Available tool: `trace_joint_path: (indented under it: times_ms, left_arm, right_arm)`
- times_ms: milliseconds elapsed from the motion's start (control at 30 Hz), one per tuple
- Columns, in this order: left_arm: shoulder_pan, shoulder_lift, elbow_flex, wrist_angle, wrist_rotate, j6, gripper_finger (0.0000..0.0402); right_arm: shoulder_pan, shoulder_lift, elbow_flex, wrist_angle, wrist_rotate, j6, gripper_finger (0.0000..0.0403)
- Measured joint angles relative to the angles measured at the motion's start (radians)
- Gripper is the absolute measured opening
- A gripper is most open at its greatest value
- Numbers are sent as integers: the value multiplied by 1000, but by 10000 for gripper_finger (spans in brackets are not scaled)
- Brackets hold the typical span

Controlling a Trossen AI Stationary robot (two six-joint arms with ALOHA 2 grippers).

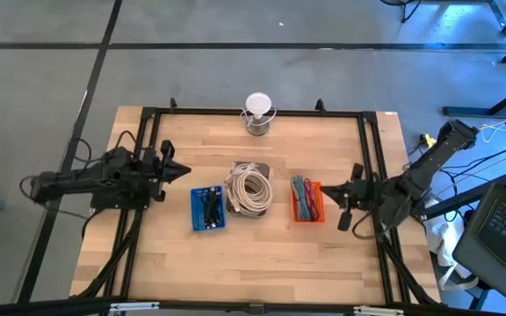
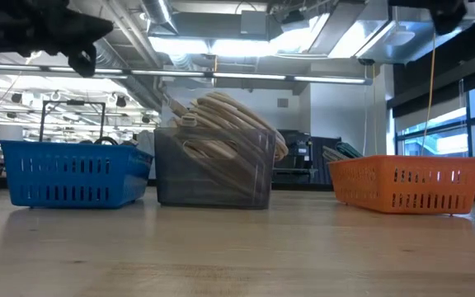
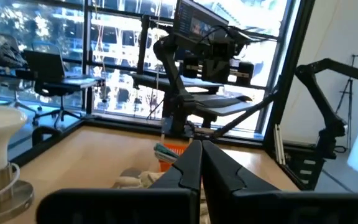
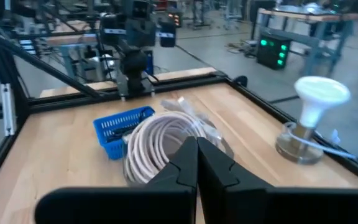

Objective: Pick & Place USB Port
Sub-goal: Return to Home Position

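Note:
Three bins stand in a row on the wooden table: a blue basket [image 1: 207,209] with dark cables, a grey bin [image 1: 250,188] with a coil of beige cable [image 4: 163,144], and an orange basket [image 1: 306,200] with coloured cables. My left gripper [image 1: 185,171] hovers left of the blue basket, shut and empty, pointing toward the table's right. My right gripper [image 1: 330,191] hovers just right of the orange basket, shut and empty, pointing left. In the low view the baskets rest flat on their bases [image 2: 74,173] [image 2: 406,182]. No single USB part can be picked out.
A white lamp on a round metal base [image 1: 258,112] stands at the table's far edge, centre. A black frame [image 1: 372,158] borders the table top. Bare wood lies in front of the bins toward the near edge. A laptop [image 1: 503,228] sits off the table, right.

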Motion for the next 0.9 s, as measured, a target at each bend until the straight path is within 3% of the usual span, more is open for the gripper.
trace_joint_path:
  times_ms: [200, 400, 633, 767, 900]
  left_arm:
    - [192, 0, 0, -15, 226, -63, 1]
    - [289, 0, 0, -51, 347, -56, 1]
    - [318, 0, -3, -146, 275, 26, 1]
    - [308, 0, -6, -180, 180, 13, 1]
    - [264, 1, -71, -98, 77, 8, 1]
  right_arm:
    - [-158, -165, -82, 65, -172, -168, 1]
    - [-178, -434, -215, 65, -264, -168, 0]
    - [-132, -625, -343, 67, -268, -178, 0]
    - [-118, -659, -385, 64, -216, -200, 0]
    - [-101, -661, -409, 54, -112, -243, 0]
